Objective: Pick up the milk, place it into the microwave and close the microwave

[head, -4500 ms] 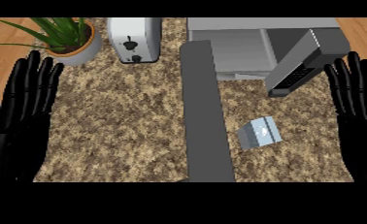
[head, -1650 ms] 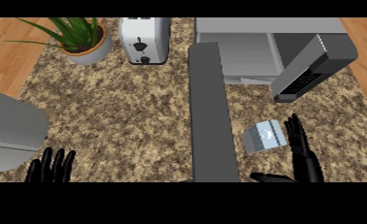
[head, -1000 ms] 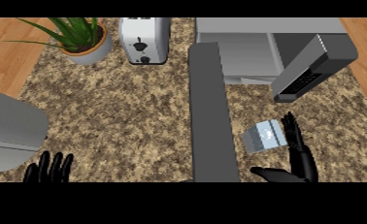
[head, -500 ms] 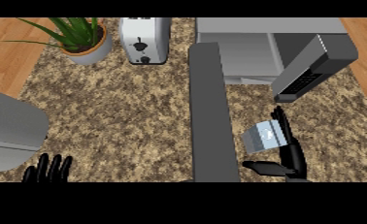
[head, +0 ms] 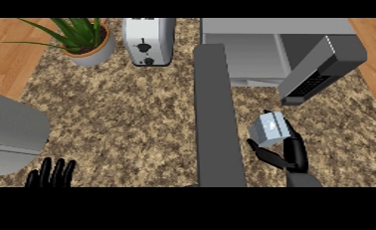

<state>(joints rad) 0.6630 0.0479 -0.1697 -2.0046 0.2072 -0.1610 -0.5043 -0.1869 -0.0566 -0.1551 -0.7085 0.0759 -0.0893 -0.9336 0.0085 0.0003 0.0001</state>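
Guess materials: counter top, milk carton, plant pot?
Counter top: speckled brown and beige, looks like polished granite or a stone-look laminate. Milk carton: pale grey-blue flat faces with a folded top, likely coated paperboard. Plant pot: smooth grey with an orange rim, probably glazed ceramic.

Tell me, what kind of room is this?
Most likely a kitchen. A toaster and an open microwave stand on a speckled stone counter, and a milk carton sits by the robot's right hand.

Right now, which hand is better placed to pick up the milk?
The right hand: it is at the milk carton, thumb and fingers either side. The left hand sits at the lower left edge, far across the counter.
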